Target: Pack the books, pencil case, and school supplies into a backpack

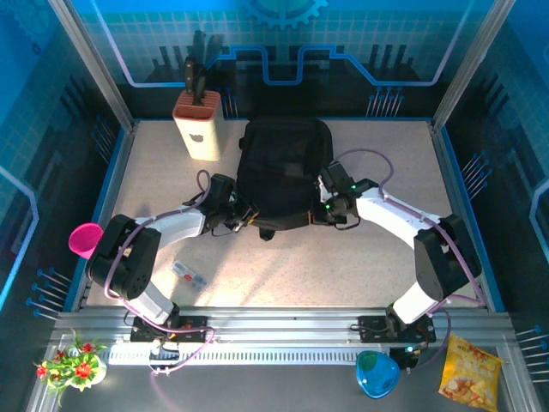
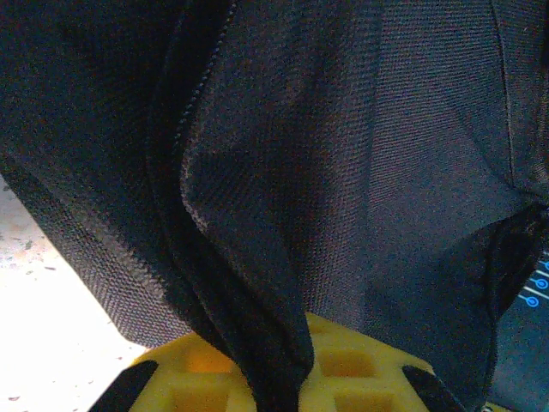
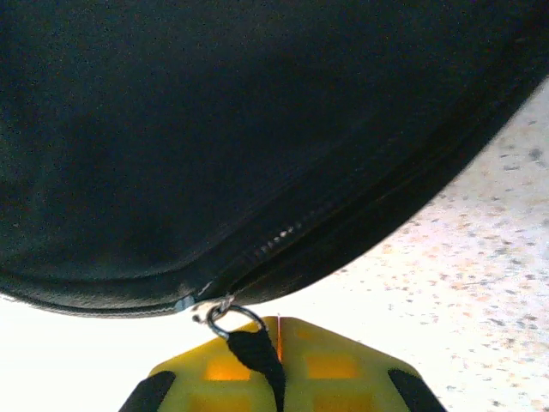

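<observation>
Right gripper pinched the zipper pull of the backpack.
Left gripper clamped fabric on the backpack's opposite side; the zipper track ran along its edge.

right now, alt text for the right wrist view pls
The yellow right gripper is shut on a black zipper pull, linked by a metal ring to the zipper of the backpack above it. Speckled table lies at right.
</observation>
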`<action>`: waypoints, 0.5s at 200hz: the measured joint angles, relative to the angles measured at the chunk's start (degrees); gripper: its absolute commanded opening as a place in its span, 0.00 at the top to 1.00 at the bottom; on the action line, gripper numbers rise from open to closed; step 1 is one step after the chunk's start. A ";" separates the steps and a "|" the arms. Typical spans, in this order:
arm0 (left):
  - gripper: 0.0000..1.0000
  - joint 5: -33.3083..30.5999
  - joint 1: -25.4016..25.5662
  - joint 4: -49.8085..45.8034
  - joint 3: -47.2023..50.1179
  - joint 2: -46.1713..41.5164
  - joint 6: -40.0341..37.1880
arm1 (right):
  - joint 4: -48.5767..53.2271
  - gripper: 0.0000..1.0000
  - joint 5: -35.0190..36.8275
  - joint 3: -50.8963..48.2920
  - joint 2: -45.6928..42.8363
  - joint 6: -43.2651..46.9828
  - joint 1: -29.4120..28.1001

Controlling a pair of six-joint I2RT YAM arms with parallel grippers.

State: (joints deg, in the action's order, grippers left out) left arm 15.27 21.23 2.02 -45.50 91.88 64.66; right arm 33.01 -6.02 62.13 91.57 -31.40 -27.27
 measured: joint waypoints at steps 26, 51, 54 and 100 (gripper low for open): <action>1.00 -0.02 0.00 -0.50 0.00 0.00 -1.46 | 1.49 1.00 1.03 2.60 2.12 2.60 2.27; 1.00 -0.15 0.00 -1.53 0.00 -0.11 -3.17 | 3.17 1.00 2.75 5.09 4.50 4.79 4.20; 1.00 -0.28 0.00 -1.73 0.00 -0.13 -3.39 | 3.26 1.00 2.89 5.42 4.85 4.98 4.50; 0.90 -3.02 0.00 -6.73 -0.28 -2.99 -8.20 | 5.53 1.00 3.10 11.58 10.58 8.83 7.08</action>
State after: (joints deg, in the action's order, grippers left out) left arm 12.25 21.23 -4.71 -45.78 88.88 56.47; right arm 38.54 -2.92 73.71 102.15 -22.57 -20.18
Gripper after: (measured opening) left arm 0.110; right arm 0.071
